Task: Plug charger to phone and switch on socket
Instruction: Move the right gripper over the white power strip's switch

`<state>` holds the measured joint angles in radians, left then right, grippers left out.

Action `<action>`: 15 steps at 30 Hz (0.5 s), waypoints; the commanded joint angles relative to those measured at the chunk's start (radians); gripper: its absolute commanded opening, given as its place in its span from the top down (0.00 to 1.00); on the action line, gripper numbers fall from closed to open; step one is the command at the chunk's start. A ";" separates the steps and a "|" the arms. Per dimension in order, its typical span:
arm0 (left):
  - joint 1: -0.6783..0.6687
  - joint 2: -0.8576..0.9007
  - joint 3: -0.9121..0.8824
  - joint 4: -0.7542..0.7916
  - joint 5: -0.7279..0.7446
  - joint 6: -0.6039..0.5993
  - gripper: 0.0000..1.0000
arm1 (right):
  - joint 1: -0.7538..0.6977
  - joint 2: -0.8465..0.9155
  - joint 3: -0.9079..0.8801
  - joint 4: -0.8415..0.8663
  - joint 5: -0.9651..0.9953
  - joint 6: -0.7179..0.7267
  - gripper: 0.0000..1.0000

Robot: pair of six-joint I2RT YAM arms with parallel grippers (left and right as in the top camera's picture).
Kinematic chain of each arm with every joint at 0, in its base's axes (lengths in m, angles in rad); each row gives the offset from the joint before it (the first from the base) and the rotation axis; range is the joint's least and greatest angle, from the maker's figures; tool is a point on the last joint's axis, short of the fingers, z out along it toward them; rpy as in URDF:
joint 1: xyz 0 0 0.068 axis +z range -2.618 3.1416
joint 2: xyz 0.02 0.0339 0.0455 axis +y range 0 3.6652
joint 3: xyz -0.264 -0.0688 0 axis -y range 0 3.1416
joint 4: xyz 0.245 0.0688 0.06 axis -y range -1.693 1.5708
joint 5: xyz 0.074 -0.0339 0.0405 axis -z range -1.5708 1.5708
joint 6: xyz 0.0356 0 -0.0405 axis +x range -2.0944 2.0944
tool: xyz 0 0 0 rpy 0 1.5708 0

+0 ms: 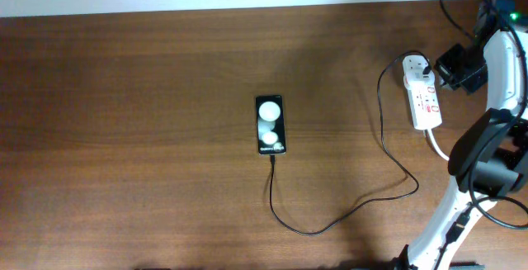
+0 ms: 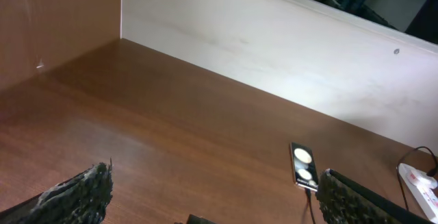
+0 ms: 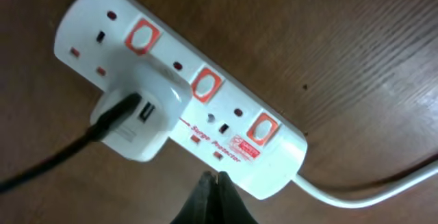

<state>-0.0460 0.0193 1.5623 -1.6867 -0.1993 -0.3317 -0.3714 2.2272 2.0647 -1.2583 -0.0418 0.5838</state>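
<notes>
The black phone (image 1: 271, 125) lies flat mid-table with its two white patches up; it also shows in the left wrist view (image 2: 303, 164). The thin black charger cable (image 1: 330, 223) runs from the phone's near end in a loop to the white adapter (image 3: 140, 118), which sits in the white socket strip (image 1: 422, 95) at the far right. In the right wrist view the strip (image 3: 274, 148) shows three red switches. My right gripper (image 3: 213, 177) is shut and empty, its tips just beside the strip's long edge. My left gripper (image 2: 212, 196) is open and empty, raised out of the overhead view and pointing across the table.
The strip's thick white cord (image 3: 369, 195) trails off toward the right arm (image 1: 487, 138). A pale wall (image 2: 274, 59) borders the table's far side. The wooden table (image 1: 124, 138) stretches left of the phone.
</notes>
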 commanded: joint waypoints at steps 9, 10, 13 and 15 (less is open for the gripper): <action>-0.005 -0.011 0.000 0.002 -0.007 0.011 0.01 | 0.004 0.088 0.021 0.092 0.012 0.019 0.96; -0.005 -0.011 0.000 0.002 -0.007 0.011 0.01 | 0.005 0.090 0.019 0.099 0.012 0.019 0.96; -0.005 -0.011 0.000 0.002 -0.007 0.011 0.01 | 0.005 0.109 0.017 0.111 0.012 0.019 0.96; -0.005 -0.011 0.000 0.002 -0.007 0.011 0.01 | 0.005 0.130 0.017 0.116 0.008 0.019 0.96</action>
<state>-0.0460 0.0193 1.5623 -1.6867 -0.1993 -0.3317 -0.3714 2.3161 2.0647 -1.1469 -0.0422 0.5983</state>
